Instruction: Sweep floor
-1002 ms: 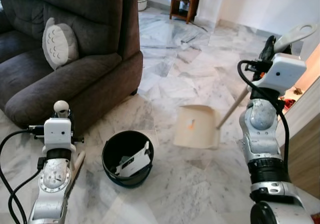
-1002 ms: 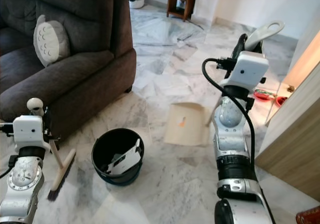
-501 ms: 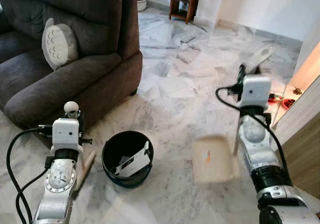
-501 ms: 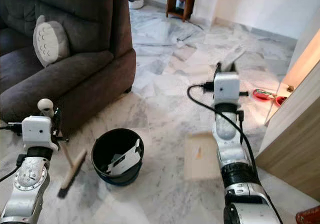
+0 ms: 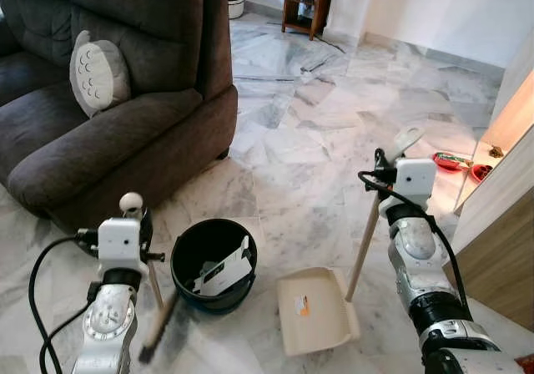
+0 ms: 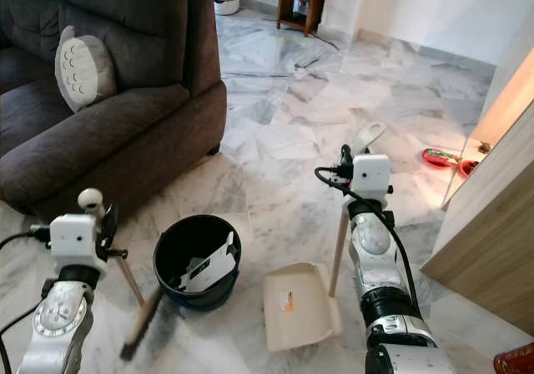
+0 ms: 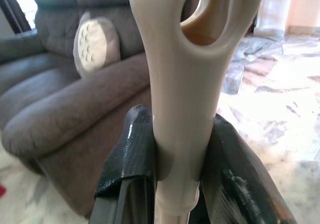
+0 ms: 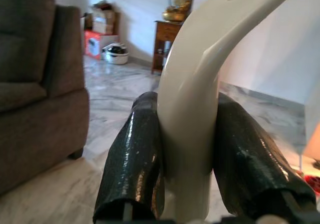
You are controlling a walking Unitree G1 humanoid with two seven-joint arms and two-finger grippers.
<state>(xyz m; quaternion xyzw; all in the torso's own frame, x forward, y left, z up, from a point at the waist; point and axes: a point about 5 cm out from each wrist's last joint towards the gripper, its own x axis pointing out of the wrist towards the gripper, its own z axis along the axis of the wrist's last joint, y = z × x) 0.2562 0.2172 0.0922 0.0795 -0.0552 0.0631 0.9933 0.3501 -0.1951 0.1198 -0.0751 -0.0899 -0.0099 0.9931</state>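
Lowered since a second ago, the dustpan (image 5: pixel 313 310) now rests flat on the floor below the right gripper (image 8: pixel 187 149), which clamps its handle. Beside the black bucket (image 5: pixel 213 261), the left gripper (image 7: pixel 175 149) grips the broom (image 6: pixel 138 311), bristles below it.

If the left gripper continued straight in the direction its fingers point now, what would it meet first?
Probably the dark sofa. The left gripper is shut on the broom handle, and beyond its fingers the left wrist view shows the sofa's seat and arm. Depth is unclear.
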